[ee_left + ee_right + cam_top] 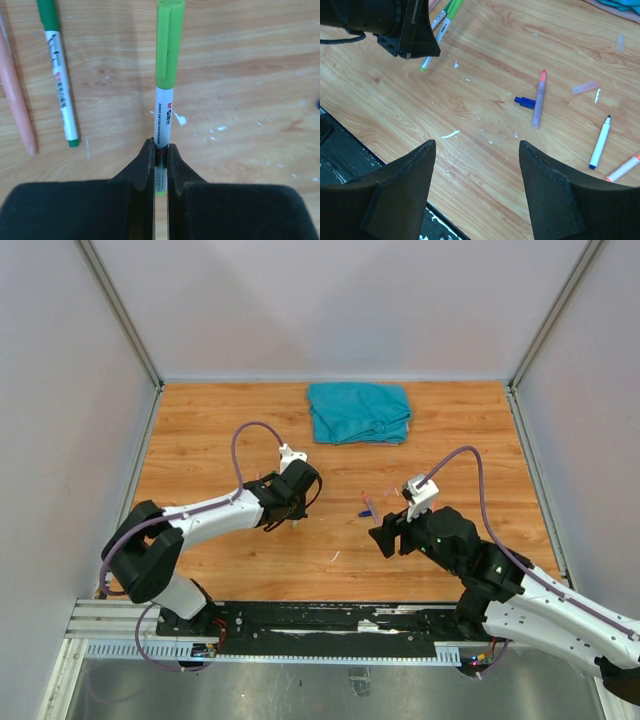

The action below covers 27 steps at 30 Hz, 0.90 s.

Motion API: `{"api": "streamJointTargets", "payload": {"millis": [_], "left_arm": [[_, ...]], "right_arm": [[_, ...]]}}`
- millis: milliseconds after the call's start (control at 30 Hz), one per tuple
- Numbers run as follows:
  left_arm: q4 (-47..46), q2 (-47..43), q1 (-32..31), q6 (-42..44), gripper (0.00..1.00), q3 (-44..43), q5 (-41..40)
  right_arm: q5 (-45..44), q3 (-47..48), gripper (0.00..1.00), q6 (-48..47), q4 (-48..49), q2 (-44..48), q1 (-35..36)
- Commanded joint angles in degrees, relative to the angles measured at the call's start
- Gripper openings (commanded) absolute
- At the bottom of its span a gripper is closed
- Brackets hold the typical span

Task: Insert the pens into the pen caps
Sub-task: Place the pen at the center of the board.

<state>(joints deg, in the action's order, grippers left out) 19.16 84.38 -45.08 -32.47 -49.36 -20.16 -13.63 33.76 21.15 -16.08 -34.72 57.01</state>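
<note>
My left gripper (160, 145) is shut on the white barrel of a lime-green pen (165, 107), and a lime cap (169, 45) sits on the pen's far end. A dark green pen (60, 90) and a peach pen (17, 100) lie on the wood to its left. My right gripper (477, 145) hangs open over bare wood with nothing between its fingers. Ahead of it lie a pale purple pen with a red tip (538, 100), a blue cap (525, 102), a pink cap (584, 88), a pale cap (619, 44), a white pen with a blue end (600, 142) and an orange pen (624, 169).
A folded teal cloth (360, 412) lies at the back of the wooden table (220, 420). White walls and metal rails close in all sides. The two grippers, left (292, 522) and right (382, 534), face each other near the table's middle. The black base rail (320, 625) runs along the near edge.
</note>
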Motion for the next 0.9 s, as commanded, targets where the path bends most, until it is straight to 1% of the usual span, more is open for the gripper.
{"api": "streamJointTargets", "payload": {"millis": [0,100,333,567,867], "left_arm": [[3.7,4.0,2.7,1.9,0.01,-3.4,-3.7],[3.7,6.2,5.0,3.0,0.01,-4.6,-2.1],[4.0,11.0,7.0,5.2,0.01,-7.7,-2.1],[1.1,12.3,9.8,5.7,0.00,-7.6,-0.3],[0.2,14.9,10.7,6.9,0.07,-8.6,0.0]], "right_arm": [[-1.9,-1.1,0.68,-0.2,-3.3,1.1,0.6],[-2.3,-1.6,0.68,0.2,-3.9,2.3,0.6],[-3.4,-2.4,0.69,0.4,-4.6,3.3,0.5],[-3.7,-2.1,0.70,0.1,-4.8,2.5,0.5],[-4.2,-2.5,0.70,0.0,-4.8,1.8,0.6]]}}
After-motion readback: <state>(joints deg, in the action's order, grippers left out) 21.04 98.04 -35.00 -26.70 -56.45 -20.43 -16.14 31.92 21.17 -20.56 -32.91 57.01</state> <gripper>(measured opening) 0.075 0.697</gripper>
